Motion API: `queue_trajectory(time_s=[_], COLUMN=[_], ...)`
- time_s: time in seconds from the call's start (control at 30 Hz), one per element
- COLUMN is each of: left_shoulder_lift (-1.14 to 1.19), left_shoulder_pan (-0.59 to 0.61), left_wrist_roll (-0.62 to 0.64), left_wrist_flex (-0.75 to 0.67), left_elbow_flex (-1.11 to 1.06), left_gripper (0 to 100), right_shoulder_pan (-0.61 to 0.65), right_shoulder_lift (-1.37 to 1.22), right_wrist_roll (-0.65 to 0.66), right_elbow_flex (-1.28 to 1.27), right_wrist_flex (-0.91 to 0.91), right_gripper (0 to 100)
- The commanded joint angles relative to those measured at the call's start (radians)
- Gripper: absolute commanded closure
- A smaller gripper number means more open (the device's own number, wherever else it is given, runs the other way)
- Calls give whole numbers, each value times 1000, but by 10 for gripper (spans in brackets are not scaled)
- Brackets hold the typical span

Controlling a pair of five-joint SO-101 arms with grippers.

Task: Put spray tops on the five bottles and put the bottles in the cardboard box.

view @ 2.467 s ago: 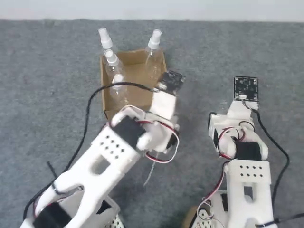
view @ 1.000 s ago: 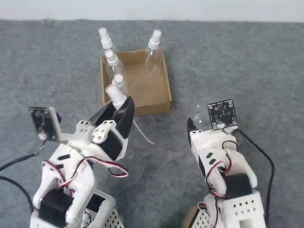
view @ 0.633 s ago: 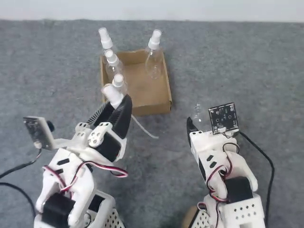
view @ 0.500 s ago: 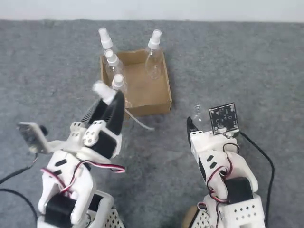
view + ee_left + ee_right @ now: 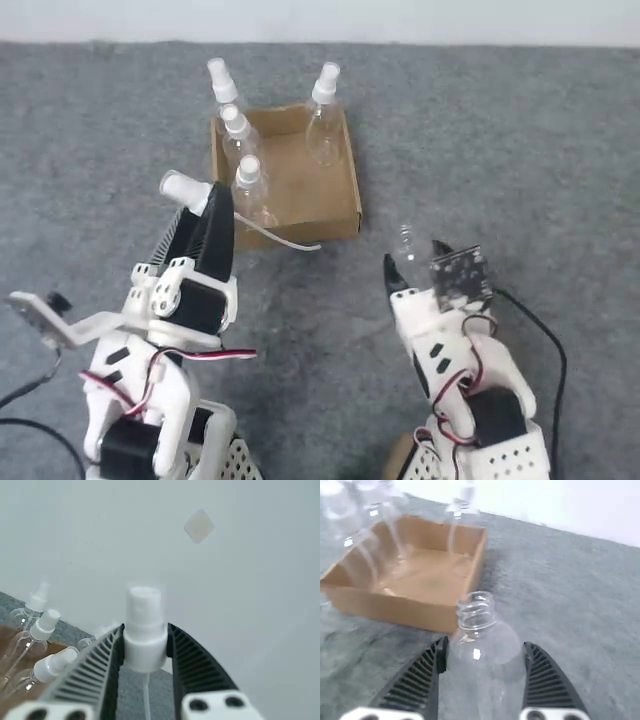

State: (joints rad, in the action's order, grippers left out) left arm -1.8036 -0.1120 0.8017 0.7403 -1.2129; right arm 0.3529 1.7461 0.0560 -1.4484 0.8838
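My left gripper (image 5: 207, 205) is shut on a white spray top (image 5: 183, 188), whose thin dip tube (image 5: 285, 242) trails toward the cardboard box (image 5: 352, 190). In the left wrist view the spray top (image 5: 145, 625) stands upright between the black fingers (image 5: 107, 655). Several clear bottles (image 5: 248, 188) with spray tops stand in the box. Right of the box, my right gripper (image 5: 415, 258) is shut on a clear bottle (image 5: 407, 238) with a bare threaded neck. The right wrist view has this bottle (image 5: 480, 642) upright between the fingers, with the box (image 5: 395, 607) beyond it.
Grey carpet (image 5: 520, 130) covers the table, with open floor right of the box and between the arms. A pale wall (image 5: 400, 20) runs along the far edge. Cables hang from both arms near the front.
The left arm has drawn back from over the box and swung left, carrying the spray top. The right gripper with the bottle has shifted slightly left and turned.
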Motion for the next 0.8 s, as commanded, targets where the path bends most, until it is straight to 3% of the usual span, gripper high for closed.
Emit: queue_trajectory(time_s=[0.0,0.37,0.6,0.77], left_shoulder_lift=[-21,-21,-21,-21], left_shoulder_pan=[5,5,5,5], left_wrist_roll=[75,89,164,206], left_wrist_flex=[-29,-29,-32,-123], left_elbow_flex=[10,5,-16,-88], left_gripper=[990,990,990,990], right_shoulder_pan=[82,107,108,171], right_shoulder_lift=[70,70,68,68], right_wrist_roll=[49,64,60,58], right_elbow_flex=[-25,-40,-40,-40], right_wrist_flex=[-2,-4,-4,-1], right_gripper=[916,913,911,910])
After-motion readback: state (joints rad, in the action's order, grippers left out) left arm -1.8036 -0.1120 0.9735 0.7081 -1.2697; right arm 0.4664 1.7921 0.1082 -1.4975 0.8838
